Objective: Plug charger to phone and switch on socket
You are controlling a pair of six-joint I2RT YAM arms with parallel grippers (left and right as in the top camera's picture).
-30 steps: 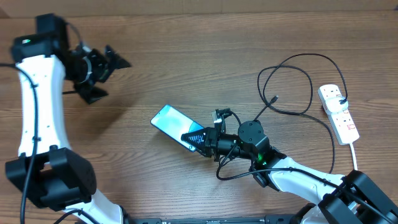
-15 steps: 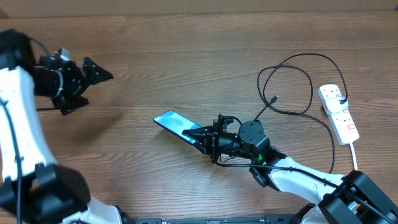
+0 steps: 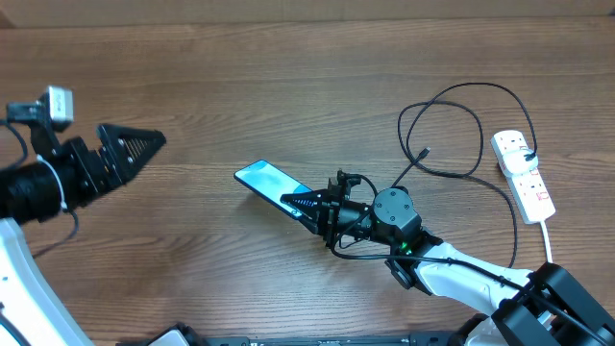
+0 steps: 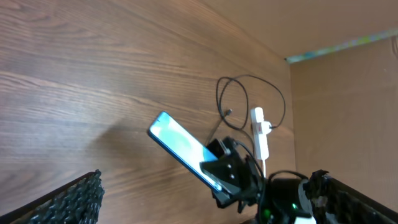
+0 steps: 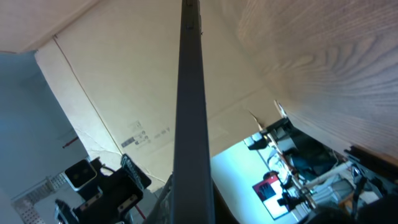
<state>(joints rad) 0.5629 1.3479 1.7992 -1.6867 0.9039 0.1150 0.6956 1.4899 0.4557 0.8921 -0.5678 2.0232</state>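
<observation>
The right gripper [image 3: 300,204] is pinched on the lower right end of the phone [image 3: 261,179]. The phone is held screen up over the middle of the table [image 3: 288,77], with its lit blue screen partly showing. In the right wrist view the phone appears only as a thin dark bar [image 5: 189,124] running up between the fingers.

The left gripper [image 3: 135,149] hangs at the left edge of the table, well apart from the phone. Its fingers are spread wide and hold nothing.

The charger [image 3: 452,125] lies in loose loops on the right of the table. Its small plug tip [image 3: 423,154] is free on the wood, apart from the phone. The cable's other end reaches the upper outlet of the socket [image 3: 524,173], which lies flat near the right edge. The socket's white cord [image 3: 550,235] trails toward the near side.
</observation>
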